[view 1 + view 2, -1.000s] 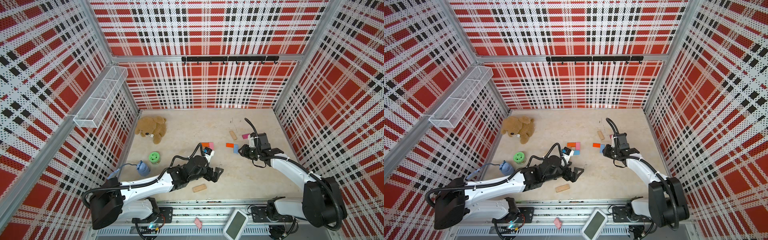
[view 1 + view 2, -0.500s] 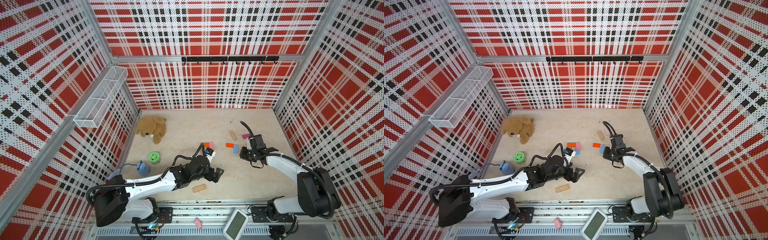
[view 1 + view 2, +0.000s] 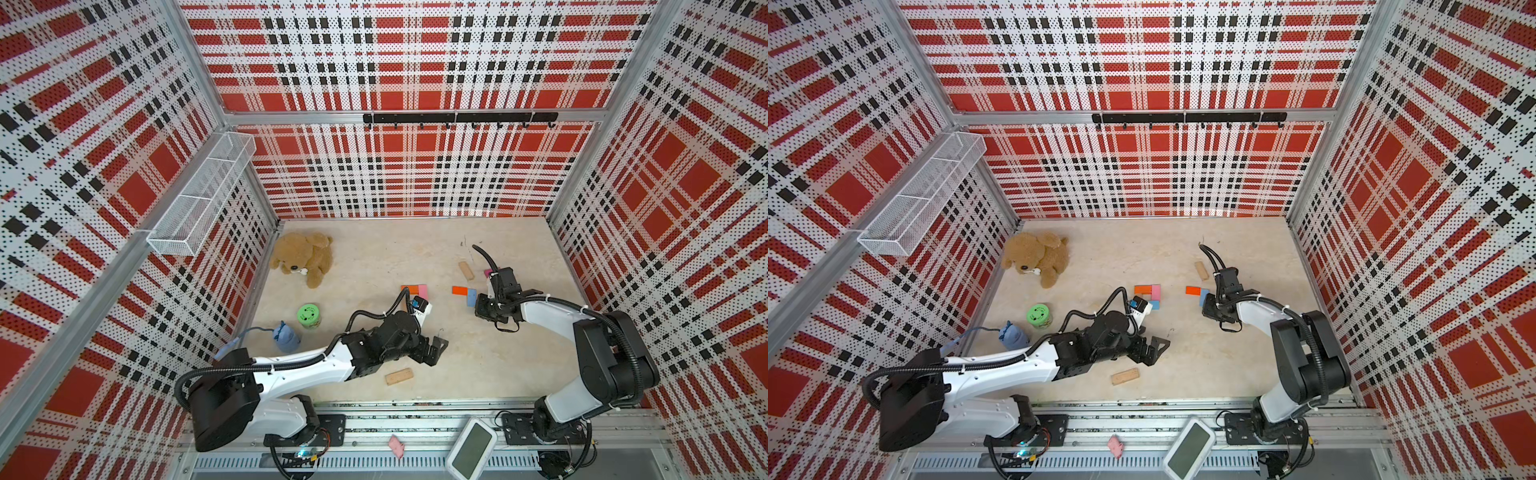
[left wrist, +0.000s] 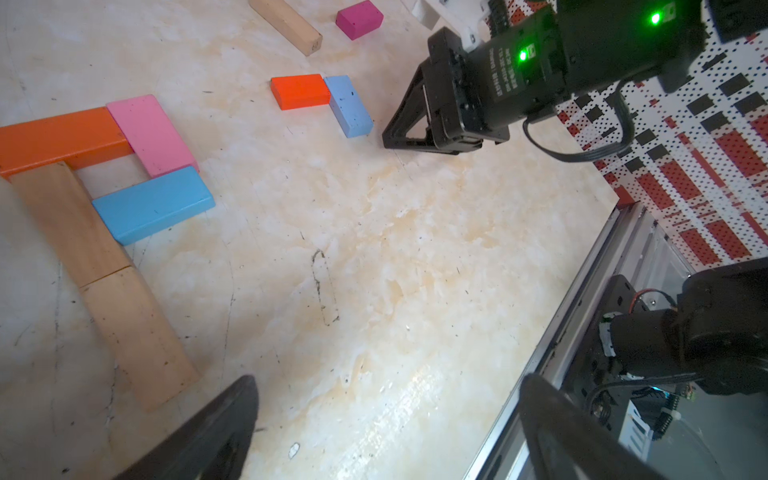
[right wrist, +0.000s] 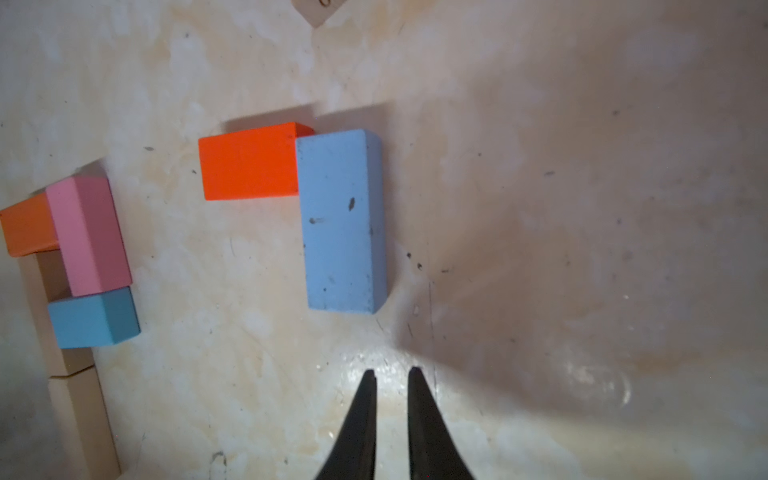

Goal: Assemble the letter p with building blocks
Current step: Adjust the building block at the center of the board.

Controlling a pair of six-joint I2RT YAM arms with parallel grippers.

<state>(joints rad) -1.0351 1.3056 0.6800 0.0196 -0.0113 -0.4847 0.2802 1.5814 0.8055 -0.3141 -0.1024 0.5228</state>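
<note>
Status: P looks done, mid-worktop [image 3: 478,365].
- Stem: upper stem brick [image 4: 68,224] and lower stem brick [image 4: 139,336], both tan, butted end to end.
- Bowl: orange cap brick [image 4: 62,139] across the far end, pink brick [image 4: 151,135] down the right side, blue brick [image 4: 153,203] closing back to the stem.
- In the left wrist view all five touch their neighbours. The blue brick sits slightly skewed.

Orientation: stem long axis runs near–far, head at the far end, bowl to the right, so it reads upright from the robot's side. Top views show only the bowl; the stem is hidden under the left arm [image 3: 299,370].

Leftovers, right of the P or near of it, and apart from it:
- loose orange brick [image 4: 300,91], long axis left–right, touching light blue brick [image 4: 348,106], near–far, in an L
- far tan brick [image 3: 466,270], on a diagonal
- magenta brick [image 4: 359,18], beside the far tan brick
- near tan brick [image 3: 399,377], roughly left–right, by the front edge

Left gripper [image 4: 388,380]: jaws wide apart, empty, near-right of the P's foot. Right gripper [image 5: 391,370]: jaws almost together, nothing between them, just near of the light blue brick.

My read: little left beyond maybe squaring the blue brick and backing both arms out. Can't tell whether the L is spare.
</note>
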